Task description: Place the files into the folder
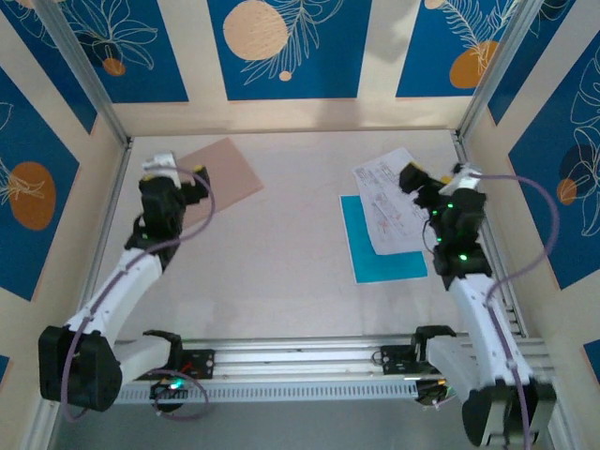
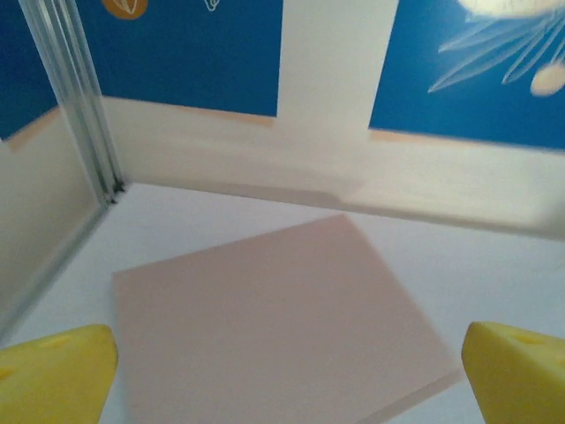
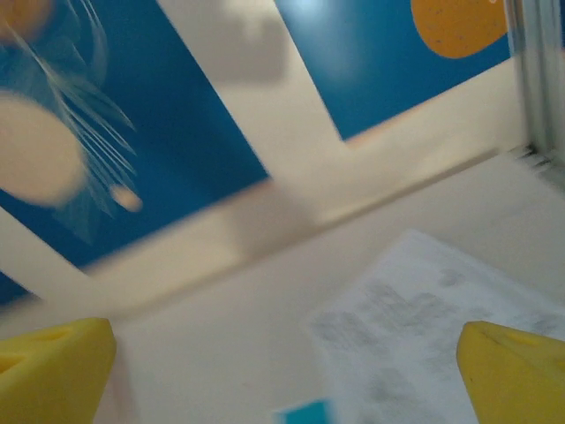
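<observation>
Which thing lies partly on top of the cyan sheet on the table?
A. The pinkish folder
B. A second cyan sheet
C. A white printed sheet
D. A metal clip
C: in the top view the white printed sheet overlaps the far part of the cyan sheet, while the folder lies apart on the left side of the table.
</observation>
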Controlling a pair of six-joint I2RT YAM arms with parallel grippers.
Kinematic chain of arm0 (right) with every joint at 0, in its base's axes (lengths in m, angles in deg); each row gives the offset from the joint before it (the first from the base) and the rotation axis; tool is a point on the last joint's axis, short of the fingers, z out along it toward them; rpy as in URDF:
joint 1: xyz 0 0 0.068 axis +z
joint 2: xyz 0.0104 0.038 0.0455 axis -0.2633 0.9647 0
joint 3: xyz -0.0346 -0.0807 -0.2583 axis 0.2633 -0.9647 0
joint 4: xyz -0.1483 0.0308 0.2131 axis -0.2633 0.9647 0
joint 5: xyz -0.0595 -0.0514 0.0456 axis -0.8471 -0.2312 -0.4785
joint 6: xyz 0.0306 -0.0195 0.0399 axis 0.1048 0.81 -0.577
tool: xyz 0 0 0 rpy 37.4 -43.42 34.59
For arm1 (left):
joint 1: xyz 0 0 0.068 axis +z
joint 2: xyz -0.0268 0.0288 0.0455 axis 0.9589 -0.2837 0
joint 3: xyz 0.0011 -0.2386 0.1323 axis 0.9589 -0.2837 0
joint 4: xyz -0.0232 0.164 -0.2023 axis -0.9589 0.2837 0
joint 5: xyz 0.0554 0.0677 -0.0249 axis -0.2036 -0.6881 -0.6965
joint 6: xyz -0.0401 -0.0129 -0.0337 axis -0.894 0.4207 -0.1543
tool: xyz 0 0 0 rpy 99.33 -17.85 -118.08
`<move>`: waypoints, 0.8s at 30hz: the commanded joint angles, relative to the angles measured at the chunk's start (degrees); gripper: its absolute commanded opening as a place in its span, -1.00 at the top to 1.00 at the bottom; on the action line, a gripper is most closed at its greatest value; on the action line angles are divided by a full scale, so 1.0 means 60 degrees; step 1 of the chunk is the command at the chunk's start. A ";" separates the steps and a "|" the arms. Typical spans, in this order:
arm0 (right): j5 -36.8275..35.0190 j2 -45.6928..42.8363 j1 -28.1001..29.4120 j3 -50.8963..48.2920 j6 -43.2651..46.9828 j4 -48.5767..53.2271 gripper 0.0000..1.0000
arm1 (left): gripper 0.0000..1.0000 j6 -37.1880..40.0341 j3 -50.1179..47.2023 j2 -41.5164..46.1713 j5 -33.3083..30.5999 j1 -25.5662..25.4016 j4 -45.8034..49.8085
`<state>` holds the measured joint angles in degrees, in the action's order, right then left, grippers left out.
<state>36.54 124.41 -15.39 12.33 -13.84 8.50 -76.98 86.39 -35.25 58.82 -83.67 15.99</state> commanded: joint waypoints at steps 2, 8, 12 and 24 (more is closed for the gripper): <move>0.3540 -0.0352 -0.0094 -0.0160 -0.3038 0.3645 -0.66 | -0.81 -0.2012 0.1963 -0.1944 0.1234 0.0849 0.5827; 0.0590 0.0412 0.4480 0.1680 -0.2643 0.6886 -0.42 | -0.35 -0.1701 0.4993 -0.5349 0.2443 0.1341 0.7453; 0.0202 0.0777 0.6484 0.1900 -0.2986 0.7210 -0.34 | -0.02 -0.1457 0.6946 -0.7547 0.2915 0.1472 0.8409; -0.0612 0.0673 0.8033 0.1442 -0.3745 0.7801 -0.27 | 0.16 -0.2432 0.6736 -0.9090 0.3047 0.1345 0.8006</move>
<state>34.99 129.70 32.42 22.02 -34.60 53.81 -88.61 128.93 -89.91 75.96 -75.52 63.66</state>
